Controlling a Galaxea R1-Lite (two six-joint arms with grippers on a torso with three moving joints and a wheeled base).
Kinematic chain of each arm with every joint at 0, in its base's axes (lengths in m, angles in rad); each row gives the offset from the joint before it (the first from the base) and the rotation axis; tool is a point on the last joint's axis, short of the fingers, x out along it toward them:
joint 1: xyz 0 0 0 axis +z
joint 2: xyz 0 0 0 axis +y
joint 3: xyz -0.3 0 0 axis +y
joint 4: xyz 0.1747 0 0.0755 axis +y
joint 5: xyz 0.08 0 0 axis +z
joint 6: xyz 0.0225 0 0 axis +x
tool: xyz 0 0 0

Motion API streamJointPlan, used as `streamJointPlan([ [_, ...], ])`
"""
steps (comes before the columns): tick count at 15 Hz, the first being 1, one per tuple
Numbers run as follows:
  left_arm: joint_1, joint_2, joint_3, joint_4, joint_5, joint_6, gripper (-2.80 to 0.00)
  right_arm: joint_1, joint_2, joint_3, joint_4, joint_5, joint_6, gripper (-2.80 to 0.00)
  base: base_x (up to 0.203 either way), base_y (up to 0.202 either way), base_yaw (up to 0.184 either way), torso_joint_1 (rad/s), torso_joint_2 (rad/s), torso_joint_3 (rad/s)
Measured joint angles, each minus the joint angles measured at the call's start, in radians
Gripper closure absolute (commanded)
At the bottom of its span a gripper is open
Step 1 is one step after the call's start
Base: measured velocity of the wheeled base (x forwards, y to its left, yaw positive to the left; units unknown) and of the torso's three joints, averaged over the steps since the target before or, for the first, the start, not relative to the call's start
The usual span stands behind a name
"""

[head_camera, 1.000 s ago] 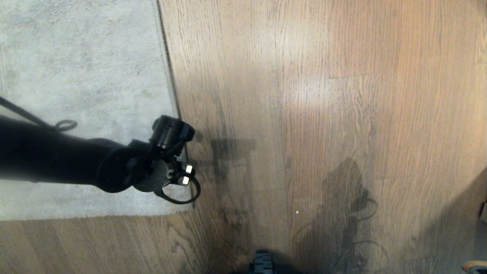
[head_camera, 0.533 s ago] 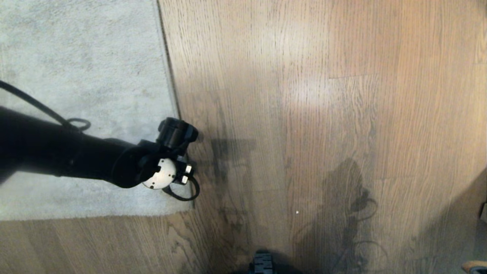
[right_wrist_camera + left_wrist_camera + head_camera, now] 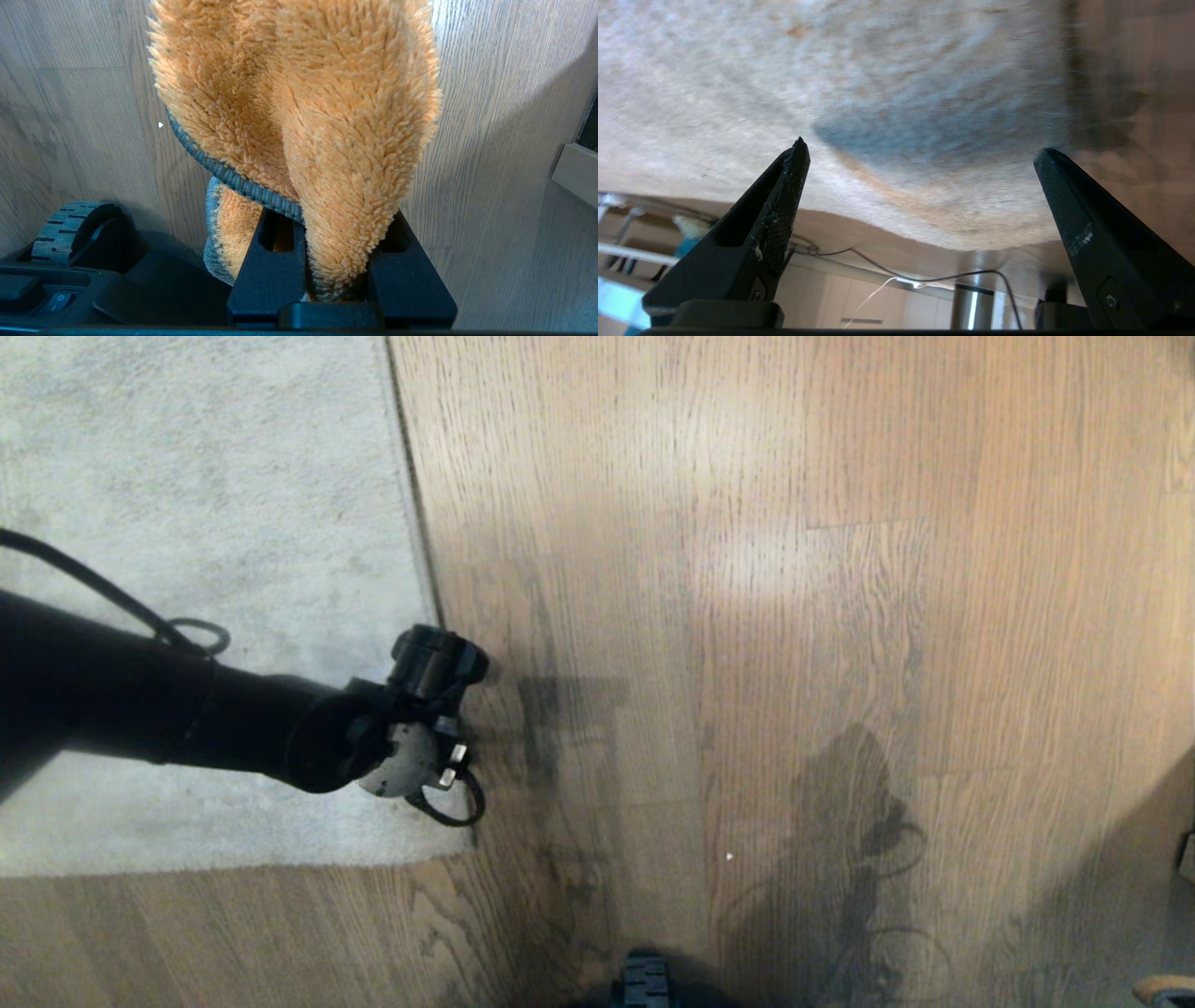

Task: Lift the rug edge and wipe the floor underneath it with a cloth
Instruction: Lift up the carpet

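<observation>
Orange cloth [image 3: 299,116] in right tool [image 3: 336,275], its upper part cut off.

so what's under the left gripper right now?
The left gripper, fingers wide open, hangs over the rug edge: pale grey pile lies between them, bare floor beside one finger. The rug lies flat, so the floor beneath it is hidden.

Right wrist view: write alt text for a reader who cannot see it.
The right gripper is shut on a fluffy orange cloth with a grey bound hem, the cloth filling the frame above the wooden floor. A ridged wheel of the robot's base sits alongside.
</observation>
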Motion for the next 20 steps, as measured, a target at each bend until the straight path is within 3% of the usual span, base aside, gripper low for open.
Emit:
streamJointPlan([
  [5,0.005,-0.031,0.01,0.006,0.04,0.046,-2.8,0.0,0.0,0.0,0.0,0.0,0.0,0.0,0.0,0.0,0.0,0.0,0.0,0.0],
  [13,0.033,-0.113,0.032,0.072,0.045,0.057,-2.8,0.0,0.0,0.0,0.0,0.0,0.0,0.0,0.0,0.0,0.0,0.0,0.0,0.0],
  [20,0.085,-0.14,0.0,0.07,0.044,0.123,-2.8,0.0,0.0,0.0,0.0,0.0,0.0,0.0,0.0,0.0,0.0,0.0,0.0,0.0],
])
